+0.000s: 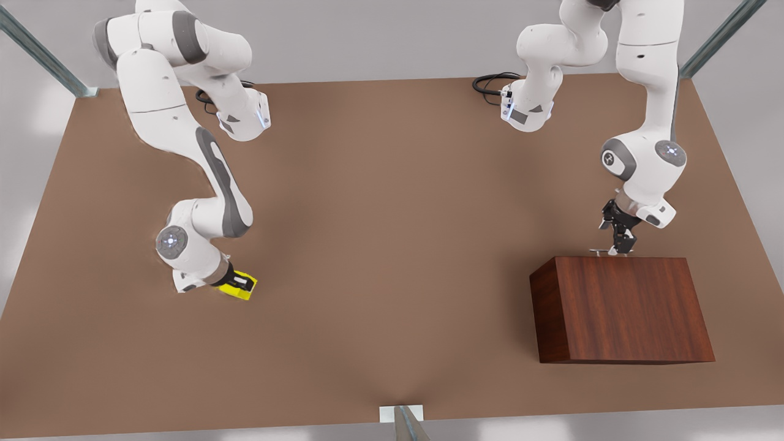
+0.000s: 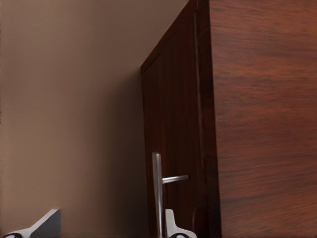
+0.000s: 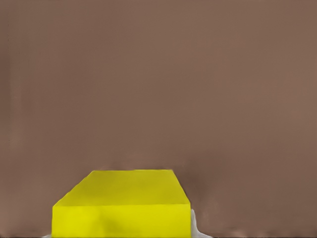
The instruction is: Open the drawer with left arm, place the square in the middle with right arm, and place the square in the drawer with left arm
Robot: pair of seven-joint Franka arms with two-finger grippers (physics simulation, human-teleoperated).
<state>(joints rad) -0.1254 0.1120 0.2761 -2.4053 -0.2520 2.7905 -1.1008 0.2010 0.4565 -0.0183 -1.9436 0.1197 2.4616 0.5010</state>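
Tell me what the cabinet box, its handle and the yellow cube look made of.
The cabinet box looks like dark reddish-brown wood with a soft sheen; grain streaks run across its faces. Its handle looks like brushed silver metal, a thin bar with pale highlights. The yellow cube is uniformly bright and matte, perhaps plastic; nothing settles that.

Square (image 1: 240, 288) bright yellow. Cabinet (image 1: 621, 309) dark reddish-brown, wood grain; drawer (image 2: 173, 134) front same wood. Handle (image 2: 157, 191) silver. Tabletop (image 1: 392, 233) matte brown, plain. Arms white, grey joints; grippers black.
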